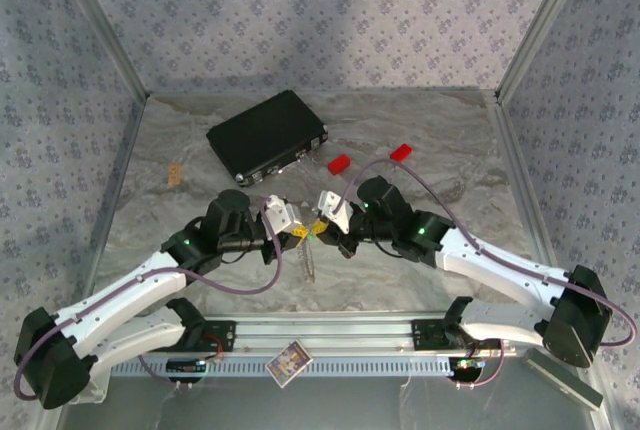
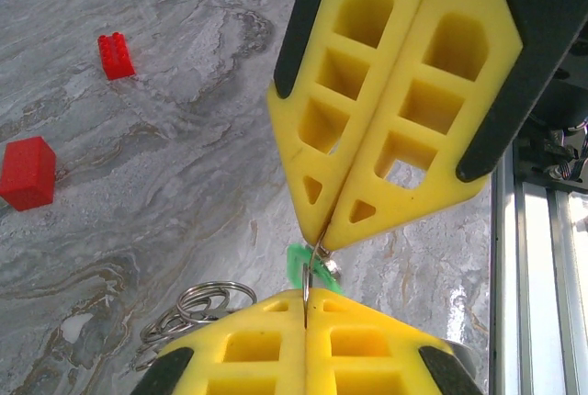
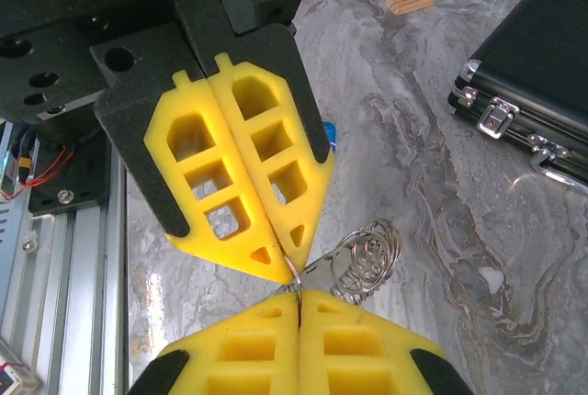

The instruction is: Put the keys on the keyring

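Pinching tip to tip over the desk [image 3: 432, 193], left gripper [image 2: 305, 312] and right gripper [image 3: 299, 312] were both closed on one thin wire, probably to brace the keyring [image 3: 363, 257] for threading. Its coils hung just beside the right gripper's tips. Green key [image 2: 298, 266] sat between the two tips. Blue key [image 3: 329, 134] showed just past the left gripper.

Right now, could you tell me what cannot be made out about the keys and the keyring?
Green key, left wrist view: blade hidden behind the shut left gripper and right gripper.
Blue key, right wrist view: mostly hidden behind the left gripper's finger.
Keyring, top view: too small to judge whether either key is threaded.
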Controlling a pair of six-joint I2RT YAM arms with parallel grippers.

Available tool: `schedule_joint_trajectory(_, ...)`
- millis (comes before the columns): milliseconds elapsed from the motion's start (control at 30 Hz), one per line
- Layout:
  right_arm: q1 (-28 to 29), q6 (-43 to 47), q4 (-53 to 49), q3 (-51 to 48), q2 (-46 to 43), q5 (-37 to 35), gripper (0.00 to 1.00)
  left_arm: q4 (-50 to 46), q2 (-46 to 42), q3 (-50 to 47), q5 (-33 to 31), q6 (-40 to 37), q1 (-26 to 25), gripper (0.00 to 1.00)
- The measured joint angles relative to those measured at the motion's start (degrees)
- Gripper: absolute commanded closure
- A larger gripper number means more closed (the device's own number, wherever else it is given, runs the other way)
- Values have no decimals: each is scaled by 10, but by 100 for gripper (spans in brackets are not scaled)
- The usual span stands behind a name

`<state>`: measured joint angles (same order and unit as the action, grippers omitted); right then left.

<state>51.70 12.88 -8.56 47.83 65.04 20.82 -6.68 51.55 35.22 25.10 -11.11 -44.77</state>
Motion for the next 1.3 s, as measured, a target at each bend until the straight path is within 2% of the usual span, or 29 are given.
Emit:
schedule_joint_trajectory(700,1,-43,6,0,15,-14,100,1,0,0,-5,-3,0,100)
schedule_joint_trajectory(1300,-12,-130,19,-3,29,-12,100,12,-3,0,-54,-34,-15,100)
